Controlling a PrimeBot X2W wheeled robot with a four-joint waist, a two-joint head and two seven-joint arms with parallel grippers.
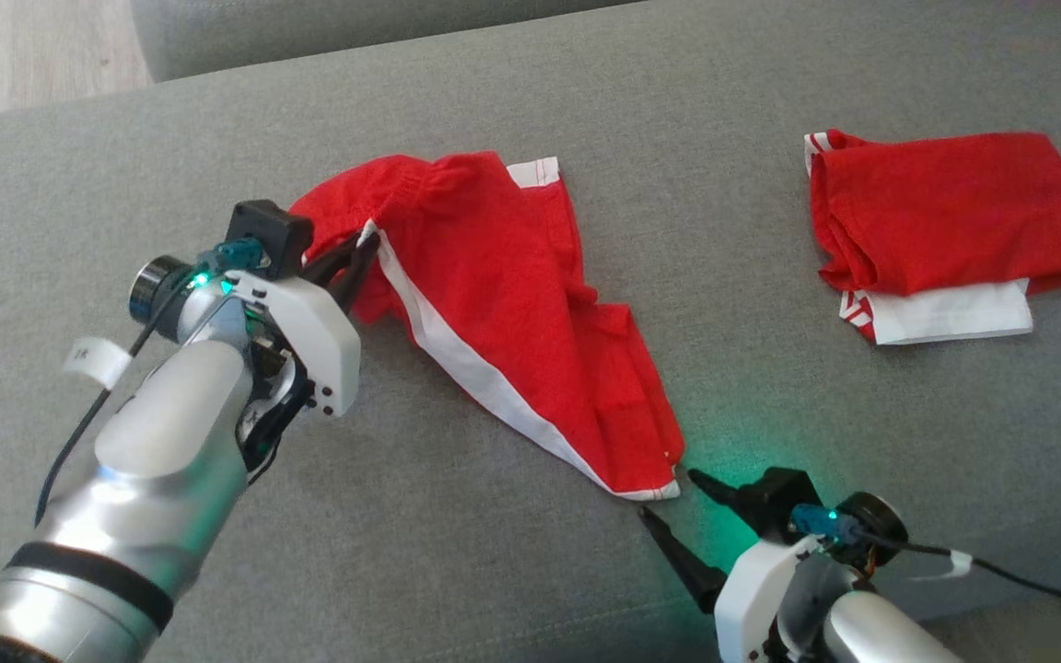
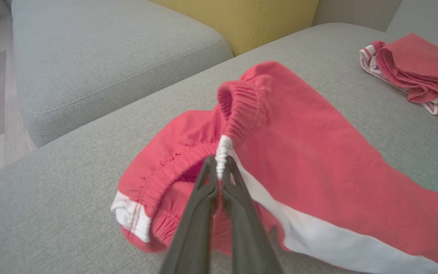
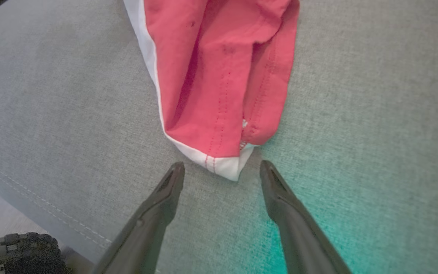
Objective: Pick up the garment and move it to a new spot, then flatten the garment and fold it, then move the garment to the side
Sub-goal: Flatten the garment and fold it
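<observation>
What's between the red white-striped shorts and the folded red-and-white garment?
Nothing but a bare stretch of grey fabric cushion separates the red white-striped shorts from the folded red-and-white garment. The head view shows it best, the left wrist view too.

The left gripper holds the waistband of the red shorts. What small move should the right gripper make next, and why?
Probably ease the right gripper forward and close on the white hem corner. Its jaws stand open just short of that corner, while the left gripper is shut on the waistband.
</observation>
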